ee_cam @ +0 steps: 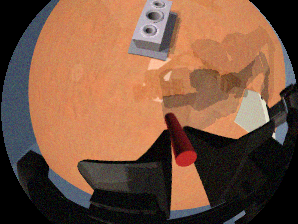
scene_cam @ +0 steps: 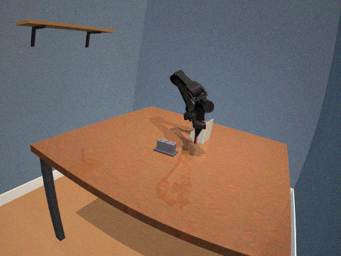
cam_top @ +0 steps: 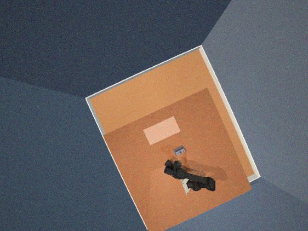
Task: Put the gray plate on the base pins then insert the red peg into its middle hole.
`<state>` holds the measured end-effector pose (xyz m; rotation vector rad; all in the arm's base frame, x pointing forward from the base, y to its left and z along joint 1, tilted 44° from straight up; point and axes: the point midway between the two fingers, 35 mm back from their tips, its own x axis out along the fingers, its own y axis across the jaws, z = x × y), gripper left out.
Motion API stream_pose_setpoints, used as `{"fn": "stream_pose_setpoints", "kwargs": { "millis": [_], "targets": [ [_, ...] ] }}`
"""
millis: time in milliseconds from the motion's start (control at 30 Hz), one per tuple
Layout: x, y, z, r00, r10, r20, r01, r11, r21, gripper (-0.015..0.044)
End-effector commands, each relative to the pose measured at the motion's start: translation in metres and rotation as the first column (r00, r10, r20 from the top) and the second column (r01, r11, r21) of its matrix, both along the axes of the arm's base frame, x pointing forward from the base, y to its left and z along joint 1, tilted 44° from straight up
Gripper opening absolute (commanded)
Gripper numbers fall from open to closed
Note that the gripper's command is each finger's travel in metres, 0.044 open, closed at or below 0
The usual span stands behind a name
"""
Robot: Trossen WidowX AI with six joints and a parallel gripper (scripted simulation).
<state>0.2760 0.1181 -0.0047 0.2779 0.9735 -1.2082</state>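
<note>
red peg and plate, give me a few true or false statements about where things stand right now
1. The gripper is shut on the red peg. True.
2. The red peg is already in the middle hole. False: it is held above the table, apart from the gray plate.
3. The gray plate sits on the base. True.
4. The gripper hangs directly over the plate. False: it is off to one side, near the white stand.
5. The plate lies on the wall shelf. False: it is on the table.
</note>
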Motion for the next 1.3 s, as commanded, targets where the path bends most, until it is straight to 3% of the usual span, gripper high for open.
{"fn": "stream_pose_setpoints", "kwargs": {
  "millis": [0, 1267],
  "targets": [
    [0.009, -0.005, 0.009, 1.0, 0.007, 0.009, -0.007, 1.0, 0.001, 0.0],
    [0.06, -0.081, 0.083, 1.0, 0.019, 0.017, -0.018, 0.999, -0.037, 0.0]
  ]
}}
